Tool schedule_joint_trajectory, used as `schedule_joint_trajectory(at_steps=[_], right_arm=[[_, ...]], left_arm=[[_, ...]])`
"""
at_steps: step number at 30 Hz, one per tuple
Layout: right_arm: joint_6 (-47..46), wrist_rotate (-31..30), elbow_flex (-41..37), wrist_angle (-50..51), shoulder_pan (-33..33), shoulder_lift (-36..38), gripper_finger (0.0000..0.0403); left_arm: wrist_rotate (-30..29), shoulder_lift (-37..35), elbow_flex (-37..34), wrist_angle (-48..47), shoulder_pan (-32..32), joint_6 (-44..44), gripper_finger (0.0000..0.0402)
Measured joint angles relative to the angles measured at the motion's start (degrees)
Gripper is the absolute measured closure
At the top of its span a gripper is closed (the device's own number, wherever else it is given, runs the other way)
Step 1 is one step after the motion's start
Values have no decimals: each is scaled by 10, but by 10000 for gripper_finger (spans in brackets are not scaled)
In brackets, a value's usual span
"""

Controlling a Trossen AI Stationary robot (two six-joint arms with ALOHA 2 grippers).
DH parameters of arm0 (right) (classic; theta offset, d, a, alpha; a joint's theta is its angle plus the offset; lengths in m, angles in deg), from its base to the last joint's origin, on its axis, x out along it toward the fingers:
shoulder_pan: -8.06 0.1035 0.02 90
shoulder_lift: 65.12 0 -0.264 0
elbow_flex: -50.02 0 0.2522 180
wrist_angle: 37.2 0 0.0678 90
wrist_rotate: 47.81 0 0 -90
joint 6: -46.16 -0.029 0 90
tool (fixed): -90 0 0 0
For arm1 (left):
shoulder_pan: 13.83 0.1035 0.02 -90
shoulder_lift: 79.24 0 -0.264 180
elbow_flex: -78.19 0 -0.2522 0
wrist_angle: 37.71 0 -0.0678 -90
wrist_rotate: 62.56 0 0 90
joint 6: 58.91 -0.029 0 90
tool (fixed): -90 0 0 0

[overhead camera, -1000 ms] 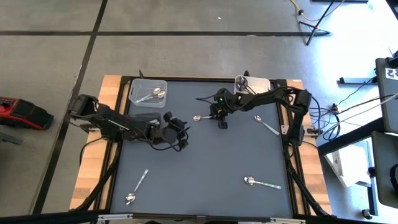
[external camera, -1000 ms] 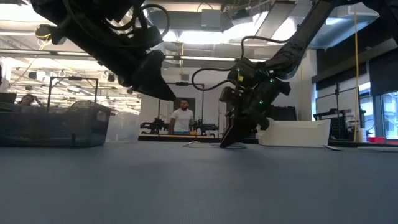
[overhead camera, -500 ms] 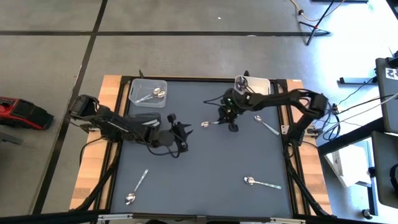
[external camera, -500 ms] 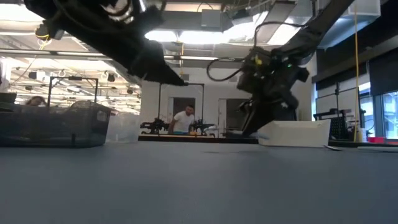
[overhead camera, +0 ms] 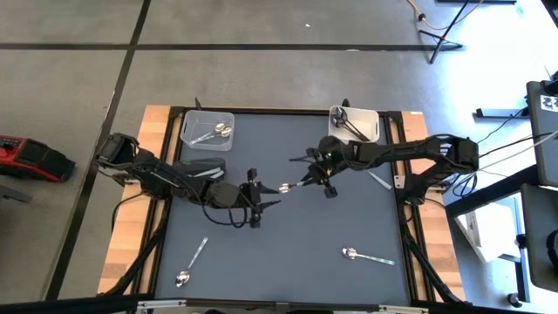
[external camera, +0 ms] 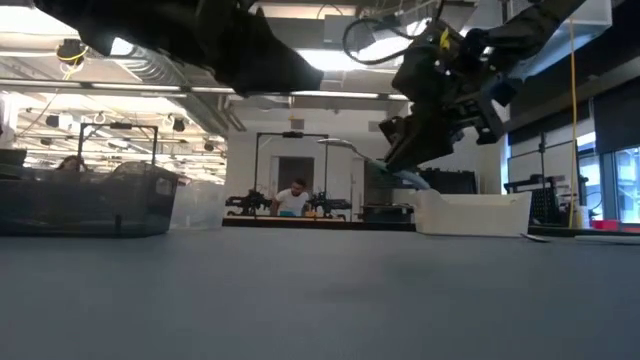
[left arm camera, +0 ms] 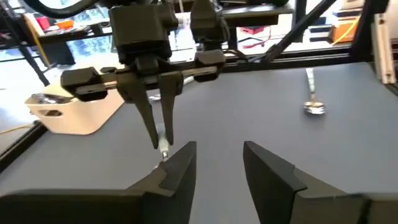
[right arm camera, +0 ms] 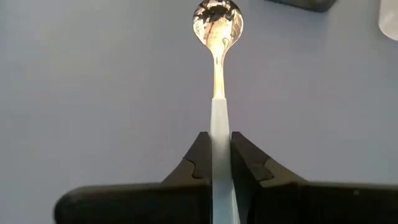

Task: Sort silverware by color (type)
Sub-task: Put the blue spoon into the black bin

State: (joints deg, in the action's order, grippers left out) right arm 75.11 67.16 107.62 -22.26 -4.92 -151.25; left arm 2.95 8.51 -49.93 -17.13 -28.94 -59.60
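My right gripper (overhead camera: 317,174) is over the middle of the table, shut on a shiny silver spoon (overhead camera: 295,181) whose bowl (right arm camera: 217,22) points toward the table's left. My left gripper (overhead camera: 264,201) is open, just left of that bowl; in its wrist view its fingers (left arm camera: 185,167) stand apart, facing the right gripper (left arm camera: 158,127). Three more silver spoons lie flat on the table: near left (overhead camera: 193,260), near right (overhead camera: 366,256), right (overhead camera: 375,175). A clear bin (overhead camera: 207,129) holds silver spoons; a white bin (overhead camera: 353,122) holds dark utensils. My right gripper pinches the spoon's handle (right arm camera: 219,124) between its two fingers (right arm camera: 200,152), well back from the bowl. The spoon lies across the fingers, sticking out on both sides. It is lifted clear of the table (external camera: 360,155), close to level, bowl end toward my left gripper.
The two bins sit at the table's far edge, clear one at far left, white one (left arm camera: 68,112) at far right. White-handled silverware lies in a third, dark bin by my left arm. Wooden strips (overhead camera: 131,253) border the mat. A person stands far off in the room (external camera: 293,200).
My right gripper has risen from the table with the spoon, lifting it clear, and has shifted toward the table's near edge. My left gripper has moved right and nearer, toward the spoon's bowl.
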Motion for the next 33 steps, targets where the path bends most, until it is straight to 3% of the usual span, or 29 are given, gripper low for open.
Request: schedule_joint_trajectory(at_steps=[8,21,26,33], right_arm=[[0,-4,1,-18,32,24,392],[-53,55,1,-49,45,37,391],[-74,87,2,-70,45,25,396],[-82,87,1,-90,45,7,392]], left_arm=[[-32,0,18,-43,-2,-31,226],[-68,7,24,-63,-35,-177,224],[-121,20,24,-55,-34,-202,226],[-98,19,24,-32,-33,-213,227]])
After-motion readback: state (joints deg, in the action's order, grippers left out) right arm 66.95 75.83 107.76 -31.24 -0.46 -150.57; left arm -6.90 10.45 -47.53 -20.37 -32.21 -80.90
